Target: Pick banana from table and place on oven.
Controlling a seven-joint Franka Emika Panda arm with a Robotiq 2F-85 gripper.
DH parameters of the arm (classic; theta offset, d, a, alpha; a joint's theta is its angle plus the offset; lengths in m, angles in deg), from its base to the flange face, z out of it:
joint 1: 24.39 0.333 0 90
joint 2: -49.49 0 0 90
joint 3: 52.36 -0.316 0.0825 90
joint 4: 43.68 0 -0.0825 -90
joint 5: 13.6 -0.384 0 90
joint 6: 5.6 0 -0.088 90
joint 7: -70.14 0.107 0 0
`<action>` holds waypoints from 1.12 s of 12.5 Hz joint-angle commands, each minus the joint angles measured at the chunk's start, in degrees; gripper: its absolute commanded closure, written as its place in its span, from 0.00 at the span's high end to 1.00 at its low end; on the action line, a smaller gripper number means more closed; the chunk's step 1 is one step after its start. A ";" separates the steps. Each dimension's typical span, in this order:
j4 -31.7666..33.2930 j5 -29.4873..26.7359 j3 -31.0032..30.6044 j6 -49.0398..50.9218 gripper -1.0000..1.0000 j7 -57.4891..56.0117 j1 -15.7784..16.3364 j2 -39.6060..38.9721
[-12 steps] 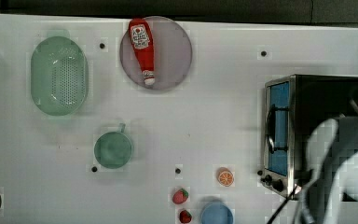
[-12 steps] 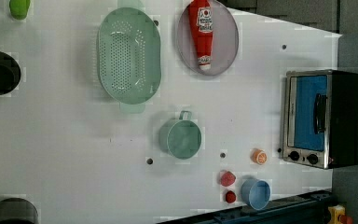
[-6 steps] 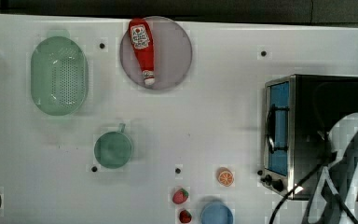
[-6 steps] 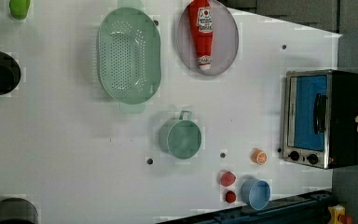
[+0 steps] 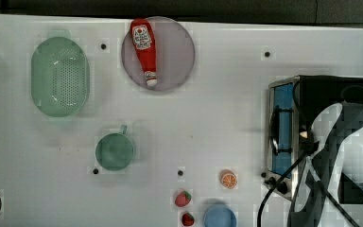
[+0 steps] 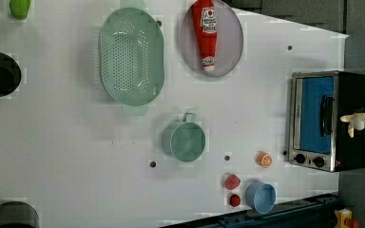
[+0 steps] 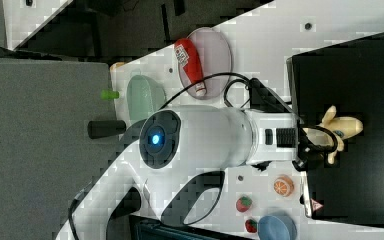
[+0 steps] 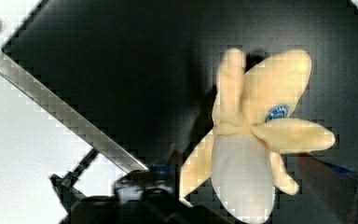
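Note:
The banana [image 8: 254, 149], a pale yellow peeled toy with a blue sticker, lies on the oven's black top [image 8: 121, 70]. My gripper [image 8: 242, 191] is open, one finger on each side of the banana, and does not squeeze it. The right view has the gripper [image 7: 324, 145] just over the banana [image 7: 342, 126] on the oven [image 7: 350, 190]. In the left view the banana [image 6: 356, 122] shows at the right edge of the oven [image 6: 325, 118], which stands on the white table [image 6: 76, 152]. My arm [image 5: 345, 156] covers part of the oven [image 5: 312, 94] in the top view.
On the table are a green colander [image 5: 59, 75], a ketchup bottle [image 5: 144, 49] on a grey plate [image 5: 175, 54], a green cup [image 5: 115, 151], an orange slice [image 5: 228, 179], two strawberries [image 5: 183, 198] and a blue bowl [image 5: 220, 216]. A cable [image 5: 283, 184] hangs by the oven's knobs.
In the left view the banana has moved a little to the left, further in over the oven's top. The arm has shifted slightly in the top view.

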 commanded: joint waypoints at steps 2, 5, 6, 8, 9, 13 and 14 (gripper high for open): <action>-3.01 0.76 2.23 0.85 1.00 -3.92 1.91 6.26; -4.40 1.53 -0.79 10.78 1.00 -3.22 5.11 12.99; -4.34 1.53 -2.88 15.09 1.00 -0.98 6.27 15.22; -3.66 1.54 -7.84 20.04 1.00 10.14 7.89 18.97; -2.62 1.55 -10.55 20.85 1.00 16.90 8.24 20.83; 2.62 1.98 -22.06 19.90 1.00 41.22 8.62 26.48; 3.10 2.47 -24.09 19.85 1.00 46.57 8.61 27.19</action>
